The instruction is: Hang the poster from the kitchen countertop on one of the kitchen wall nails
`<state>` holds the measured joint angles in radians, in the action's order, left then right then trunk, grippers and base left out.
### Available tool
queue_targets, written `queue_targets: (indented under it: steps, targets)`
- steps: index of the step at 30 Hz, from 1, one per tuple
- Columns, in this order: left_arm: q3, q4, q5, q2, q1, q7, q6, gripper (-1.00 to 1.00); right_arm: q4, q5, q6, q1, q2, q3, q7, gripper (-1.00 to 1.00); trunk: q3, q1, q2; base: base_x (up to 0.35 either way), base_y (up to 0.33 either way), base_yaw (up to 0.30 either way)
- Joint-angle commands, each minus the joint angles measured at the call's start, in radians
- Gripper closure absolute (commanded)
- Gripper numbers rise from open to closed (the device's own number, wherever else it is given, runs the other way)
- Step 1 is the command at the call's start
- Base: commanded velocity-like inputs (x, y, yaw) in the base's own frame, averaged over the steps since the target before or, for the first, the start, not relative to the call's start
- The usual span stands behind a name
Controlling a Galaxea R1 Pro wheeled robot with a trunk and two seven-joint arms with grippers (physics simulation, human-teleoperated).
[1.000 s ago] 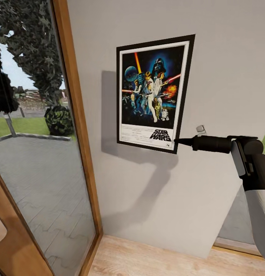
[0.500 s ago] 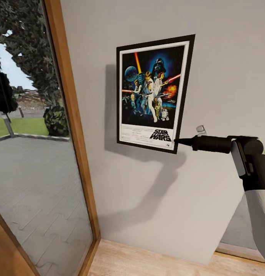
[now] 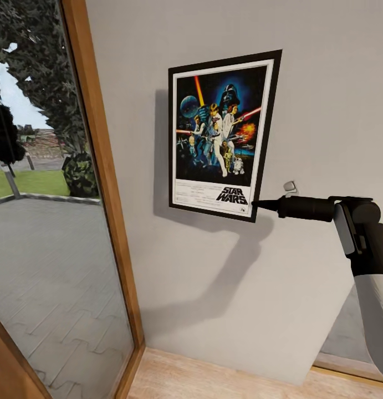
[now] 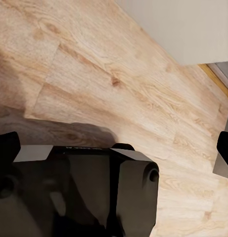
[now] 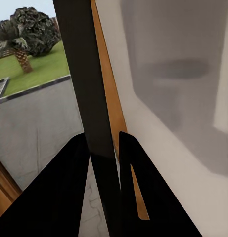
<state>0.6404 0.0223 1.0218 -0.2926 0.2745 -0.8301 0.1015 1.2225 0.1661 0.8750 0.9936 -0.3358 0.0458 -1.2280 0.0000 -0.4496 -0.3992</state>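
Pinching black-framed glossy poster (image 3: 220, 134) corner, right claw (image 3: 254, 204), matte wall (image 3: 324, 111)

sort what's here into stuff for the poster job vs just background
Job: poster, right gripper shut on its lower corner, wall nail.
Background: window frame, wood floor, trees outside.

Wooden floor (image 4: 118, 84) beneath dark robot body (image 4: 84, 192)
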Motion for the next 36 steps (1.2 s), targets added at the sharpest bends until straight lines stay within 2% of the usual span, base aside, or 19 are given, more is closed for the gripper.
queue_targets:
  steps: [1,36]
  targets:
    - [0.005,0.001,0.011,0.000,0.000,-0.003,0.010,-1.00,-0.001,0.004,0.007,0.000,0.000,0.000,-0.002,1.00,0.000,0.000,-0.001,0.000,0.000,0.000]
    - [0.004,0.001,0.011,0.000,0.000,-0.003,0.010,-1.00,-0.001,0.004,0.007,0.000,0.000,0.000,-0.002,1.00,0.000,0.000,-0.001,0.054,0.000,0.000]
